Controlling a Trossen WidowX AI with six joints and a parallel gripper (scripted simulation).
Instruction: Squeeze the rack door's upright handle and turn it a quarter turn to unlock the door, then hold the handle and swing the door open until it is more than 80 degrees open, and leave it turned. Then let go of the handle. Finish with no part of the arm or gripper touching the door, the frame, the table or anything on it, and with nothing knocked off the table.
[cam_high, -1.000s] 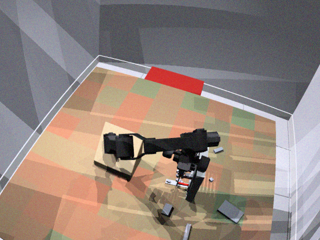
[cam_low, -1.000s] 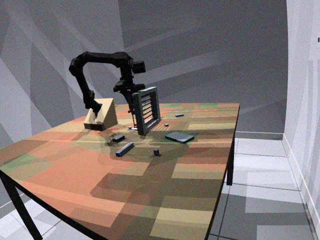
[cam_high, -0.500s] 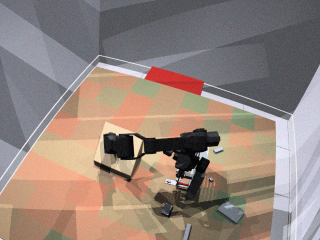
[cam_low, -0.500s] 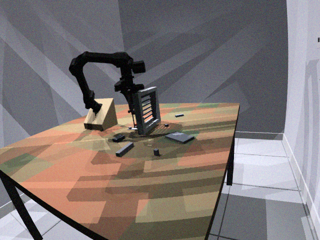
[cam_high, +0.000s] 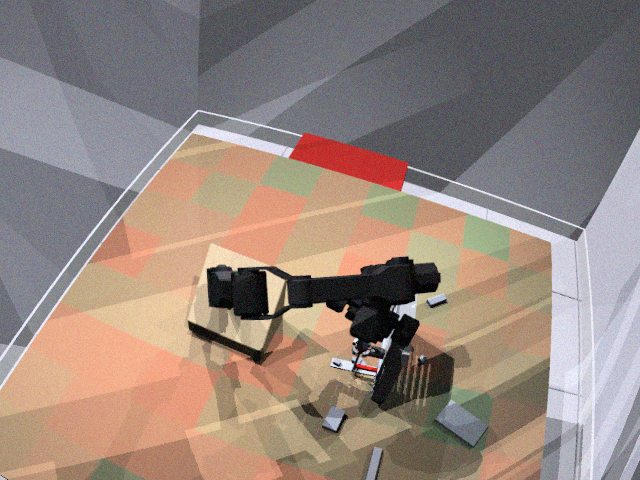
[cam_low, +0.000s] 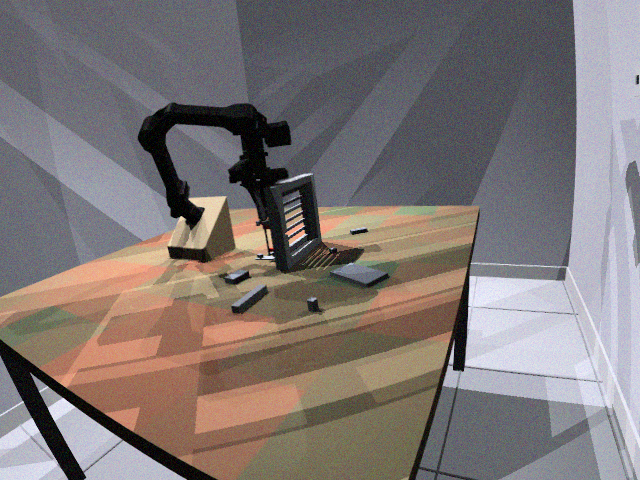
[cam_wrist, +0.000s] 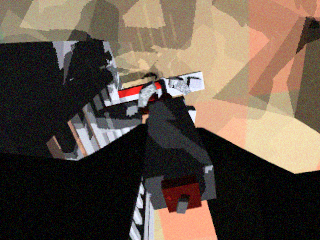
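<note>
Patchwork tabletop (cam_low: 330, 403) beneath upright grey slatted frame (cam_low: 279, 232).

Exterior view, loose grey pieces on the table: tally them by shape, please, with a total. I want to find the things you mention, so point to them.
Large flat slab (cam_high: 461, 423) (cam_low: 359, 274): 1
Long bar (cam_high: 374, 463) (cam_low: 249, 299): 1
Short low blocks (cam_high: 334, 419) (cam_high: 436, 300) (cam_low: 236, 276) (cam_low: 358, 230): 2
Tiny chunky pieces (cam_high: 422, 359) (cam_low: 313, 304) (cam_low: 332, 250): 2
Total: 6

Grain speckles all three views. Pale streaks and dark bands of light cross the grey walls and the patterned worktop (cam_high: 155, 330) (cam_low: 336, 351). Shadows spread beneath the arm (cam_high: 341, 289) (cam_low: 206, 114). Up close, the wrist view sinks into near-black at both lower sides, with small patches of bright white near its middle.
</note>
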